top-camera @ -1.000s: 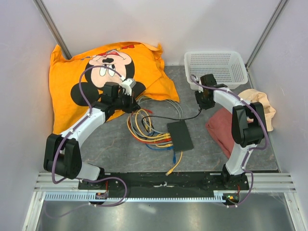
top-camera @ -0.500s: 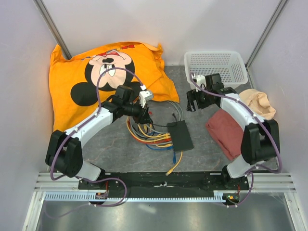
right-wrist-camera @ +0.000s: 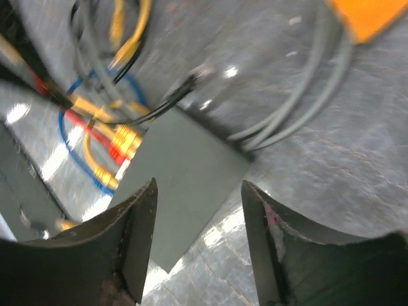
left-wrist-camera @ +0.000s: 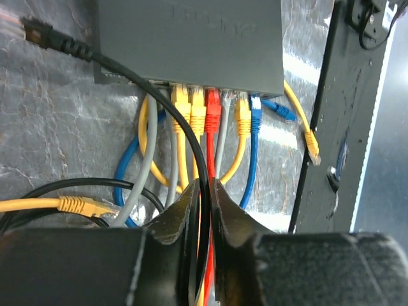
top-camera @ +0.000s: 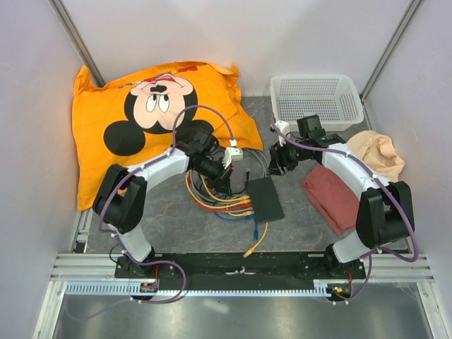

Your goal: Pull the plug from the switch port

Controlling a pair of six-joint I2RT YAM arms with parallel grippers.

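The left jaws narrow around the black cable [left-wrist-camera: 213, 145] (gripped? cannot tell), its plug [left-wrist-camera: 212, 113] loose, out of the switch [left-wrist-camera: 191, 38]; right jaws open

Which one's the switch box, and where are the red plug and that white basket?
switch [top-camera: 264, 198], top view, middle of its flat top.
red plug [left-wrist-camera: 212, 113], left wrist view, its body at the sockets.
white basket [top-camera: 314, 99], top view, bare mesh floor.

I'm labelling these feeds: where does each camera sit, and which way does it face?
Top external: above and behind, looking down; left arm, right arm show.
Left wrist: past the left gripper toward the cabled switch.
Right wrist: down through the open right gripper onto the switch.
Shared: all three show the switch.
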